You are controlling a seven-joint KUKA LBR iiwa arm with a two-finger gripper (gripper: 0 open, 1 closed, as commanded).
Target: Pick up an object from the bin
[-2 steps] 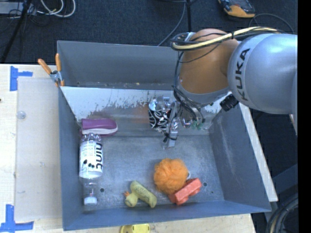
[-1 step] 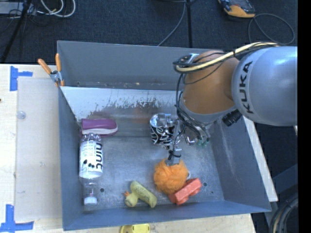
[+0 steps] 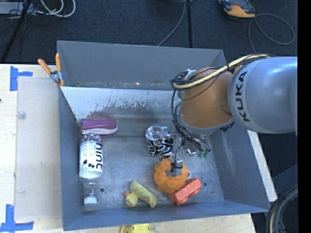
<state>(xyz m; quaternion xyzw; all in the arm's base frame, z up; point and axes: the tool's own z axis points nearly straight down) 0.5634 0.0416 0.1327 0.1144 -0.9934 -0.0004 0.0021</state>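
Arm (image 3: pixel 257 96) comes in from the right, wrist bent steeply down, so the gripper (image 3: pixel 176 168) points at the bin's (image 3: pixel 121 72) lower right floor. Its tip sits on an orange fuzzy toy (image 3: pixel 165 181), between a red block (image 3: pixel 188 190) and a crumpled black-and-white wrapper (image 3: pixel 158 141). Whether it is spread or pinching cannot be told.

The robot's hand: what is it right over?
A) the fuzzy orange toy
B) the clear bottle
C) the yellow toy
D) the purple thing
A: the hand is down over the fuzzy orange toy, right beside the red block, and the clear bottle lies far off on the bin's other side.
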